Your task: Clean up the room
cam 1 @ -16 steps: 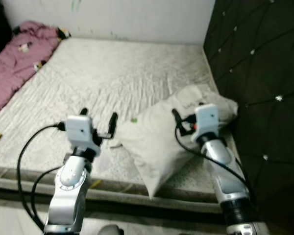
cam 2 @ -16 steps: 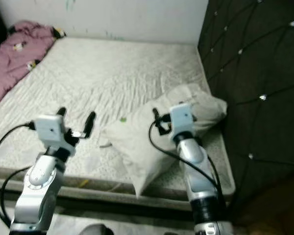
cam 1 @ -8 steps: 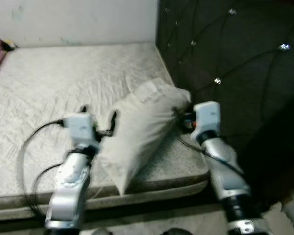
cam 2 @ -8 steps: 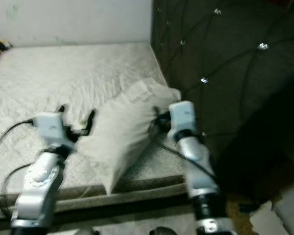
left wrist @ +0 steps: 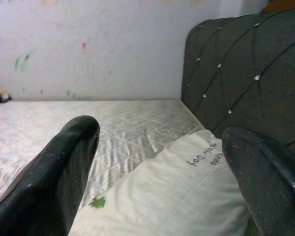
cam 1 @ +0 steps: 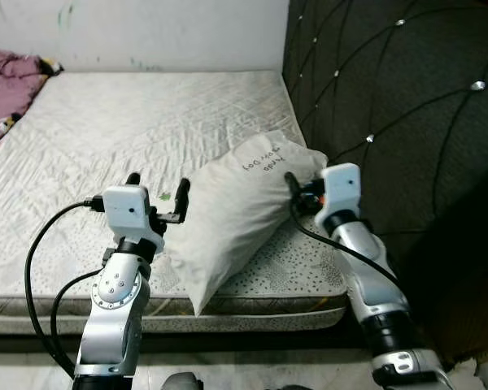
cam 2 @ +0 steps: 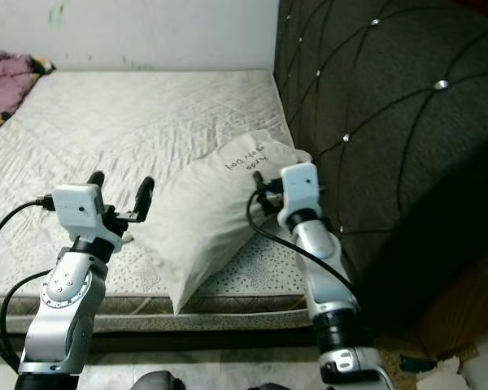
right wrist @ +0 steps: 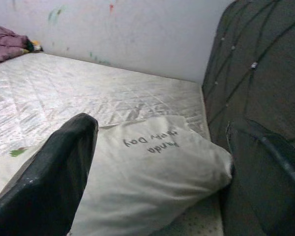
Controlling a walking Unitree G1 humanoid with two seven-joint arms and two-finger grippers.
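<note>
Nearest the camera, both arms are raised over the mattress edge. Left gripper spread wide, holding nothing, just beside the pillow's near-left side. Right gripper also wide, empty, at the pillow's right side by the headboard. White pillow lies askew at the bed's near-right corner, handwriting on its top. Step looks like pillow straightening: next move needs both grippers closing on its sides. Far left, a purple blanket is bunched. No containers visible.
</note>
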